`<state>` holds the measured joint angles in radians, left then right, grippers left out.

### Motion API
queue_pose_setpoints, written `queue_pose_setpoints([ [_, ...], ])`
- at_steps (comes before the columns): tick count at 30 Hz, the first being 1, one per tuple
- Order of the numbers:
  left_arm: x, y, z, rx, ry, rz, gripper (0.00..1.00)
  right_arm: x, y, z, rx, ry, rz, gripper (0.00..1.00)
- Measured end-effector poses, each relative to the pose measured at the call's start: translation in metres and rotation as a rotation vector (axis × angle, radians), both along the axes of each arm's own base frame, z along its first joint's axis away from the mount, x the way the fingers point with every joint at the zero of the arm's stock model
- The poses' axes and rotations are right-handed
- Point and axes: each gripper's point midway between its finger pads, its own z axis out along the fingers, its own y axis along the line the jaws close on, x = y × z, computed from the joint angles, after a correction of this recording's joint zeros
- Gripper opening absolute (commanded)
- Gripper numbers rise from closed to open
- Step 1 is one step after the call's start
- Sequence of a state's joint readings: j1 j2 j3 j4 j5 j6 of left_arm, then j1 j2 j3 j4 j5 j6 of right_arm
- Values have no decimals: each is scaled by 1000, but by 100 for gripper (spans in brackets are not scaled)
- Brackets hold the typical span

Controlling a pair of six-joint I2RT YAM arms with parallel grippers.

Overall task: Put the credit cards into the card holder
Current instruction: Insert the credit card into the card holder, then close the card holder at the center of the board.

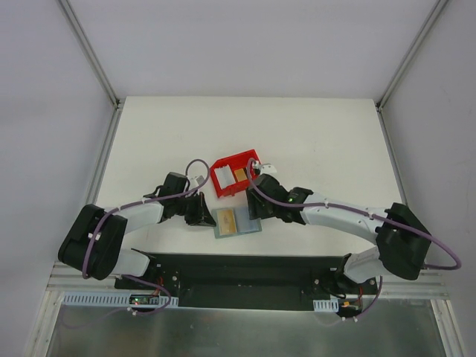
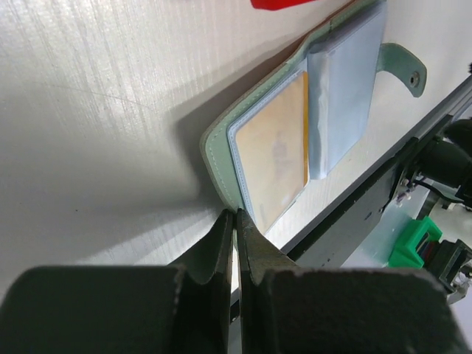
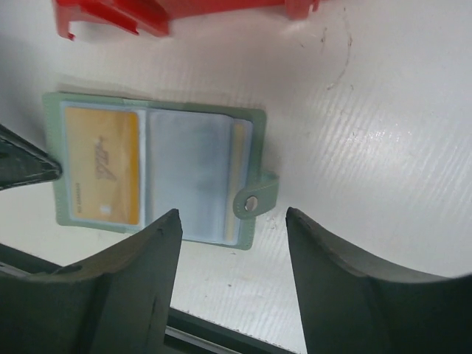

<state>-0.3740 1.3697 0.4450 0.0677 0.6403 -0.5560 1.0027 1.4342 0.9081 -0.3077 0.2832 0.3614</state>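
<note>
The grey-green card holder (image 3: 254, 122) lies open and flat on the white table, and shows in the top view (image 1: 236, 222) and the left wrist view (image 2: 221, 158). An orange-gold card (image 3: 102, 166) sits in its left clear pocket, also in the left wrist view (image 2: 276, 151). A pale yellowish strip (image 3: 237, 173) shows at the right edge of the blue-grey sleeve. My left gripper (image 2: 236, 214) is shut, its tips against the holder's left edge (image 1: 210, 216). My right gripper (image 3: 232, 214) is open and empty above the snap tab (image 3: 252, 203), and it shows in the top view (image 1: 258, 210).
A red plastic bin (image 1: 223, 178) stands just behind the card holder, with an orange-gold card (image 1: 239, 175) inside it; its edge shows in the right wrist view (image 3: 118, 15). The black rail (image 1: 245, 268) runs along the table's near edge, close to the holder.
</note>
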Motion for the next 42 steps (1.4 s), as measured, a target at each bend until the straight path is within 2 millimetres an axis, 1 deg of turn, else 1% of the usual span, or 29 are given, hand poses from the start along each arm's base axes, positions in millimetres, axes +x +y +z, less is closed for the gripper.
queue_pose_setpoints([
  [2,0,0,3,-1,-4,-2,0,-2,-4,-7,-22,18,-1,62],
  [6,3,-1,8,-2,-13,-6,0,-5,-5,-26,-69,57,2,62],
  [7,2,-1,8,-1,-13,-8,0,-5,-6,-32,-85,67,2,60],
  [11,0,0,9,6,-9,-16,0,-7,-10,-47,-129,95,0,46],
  [13,0,1,10,9,-4,-18,0,-7,-10,-49,-135,99,-1,37],
  [16,-1,1,12,11,1,-19,0,-7,-10,-49,-136,97,-5,27],
  [18,-1,1,14,13,2,-20,0,-6,-10,-49,-136,94,-8,24],
  [20,-1,1,16,12,0,-21,0,-6,-10,-49,-135,92,-12,17],
  [26,-1,2,20,19,5,-27,0,-4,-16,-52,-151,81,-25,14],
  [27,-2,2,20,22,8,-28,0,-4,-17,-53,-153,79,-27,10],
  [28,-2,2,20,26,9,-28,0,-4,-18,-55,-155,78,-29,4],
  [29,-2,3,20,30,10,-28,0,-4,-21,-56,-159,78,-34,2],
  [33,-2,4,22,41,19,-26,0,-1,-24,-59,-142,77,-40,0],
  [40,8,-2,47,49,-19,-58,0,-4,-10,-61,-46,89,-2,0],
  [42,9,-3,51,65,-27,-73,0,-5,-6,-60,-21,90,8,0],
])
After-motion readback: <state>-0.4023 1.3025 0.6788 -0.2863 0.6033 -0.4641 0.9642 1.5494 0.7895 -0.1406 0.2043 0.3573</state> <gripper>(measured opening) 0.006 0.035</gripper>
